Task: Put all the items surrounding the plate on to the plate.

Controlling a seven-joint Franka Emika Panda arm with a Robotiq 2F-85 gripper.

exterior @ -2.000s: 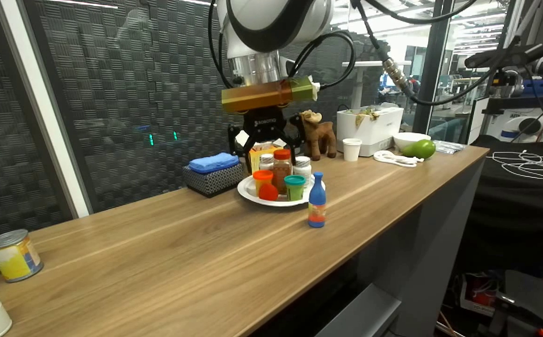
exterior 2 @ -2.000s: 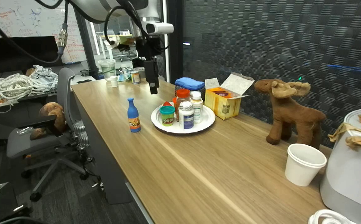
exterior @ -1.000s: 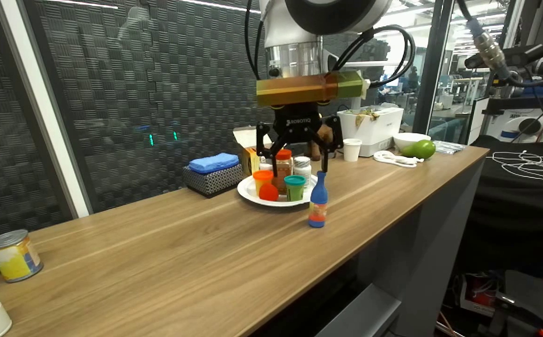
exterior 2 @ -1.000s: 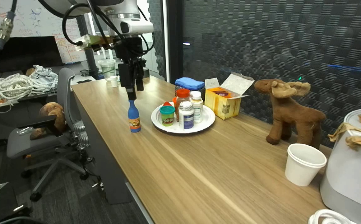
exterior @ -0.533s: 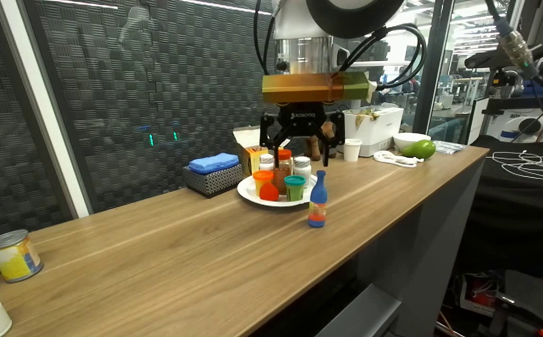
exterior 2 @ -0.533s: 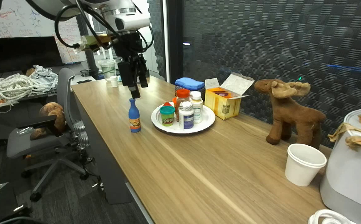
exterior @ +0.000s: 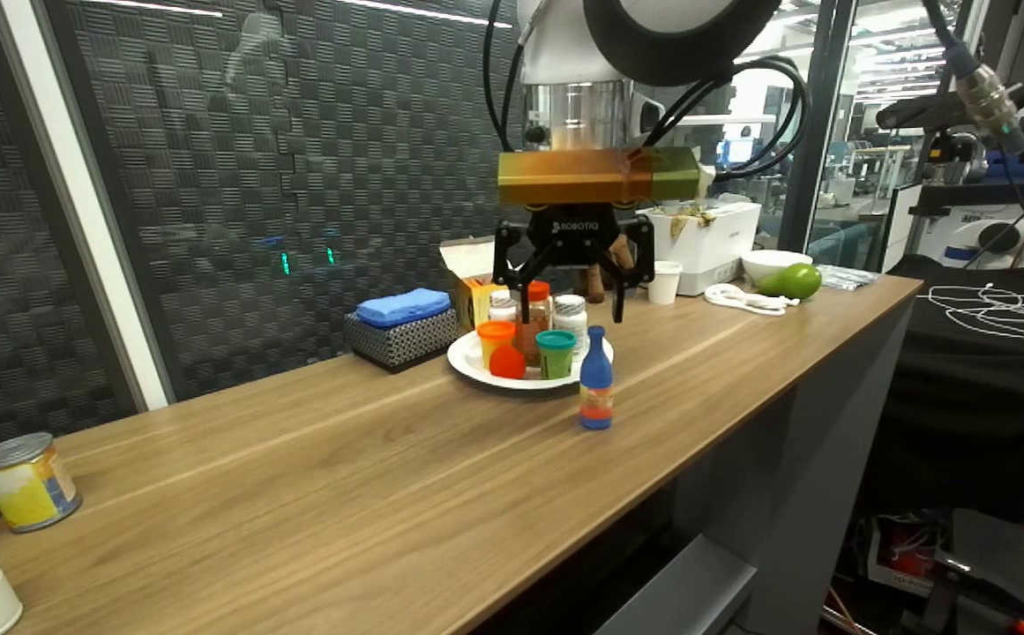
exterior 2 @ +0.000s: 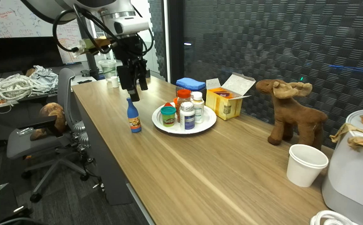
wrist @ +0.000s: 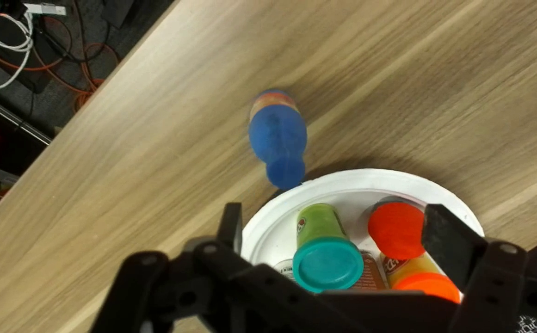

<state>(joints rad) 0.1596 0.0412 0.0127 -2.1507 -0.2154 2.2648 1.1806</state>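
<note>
Plainly, my pincer (exterior: 571,317) hangs spread wide and empty, near the long-necked blue bottle (exterior: 596,384), which stands on the wooden tabletop (exterior: 344,494) just beside the white plate (wrist: 370,179). I should centre over that slim neck (exterior: 596,345) before lowering, lest one side knock it flat.

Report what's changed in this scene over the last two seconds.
In an exterior view the open gripper has moved right, toward the blue bottle. In both exterior views the bottle's top has tipped slightly left over the last half second, its base about in place. No picture shows anything gripped or let go. The white plate, its containers and the yellow box stayed put.
</note>
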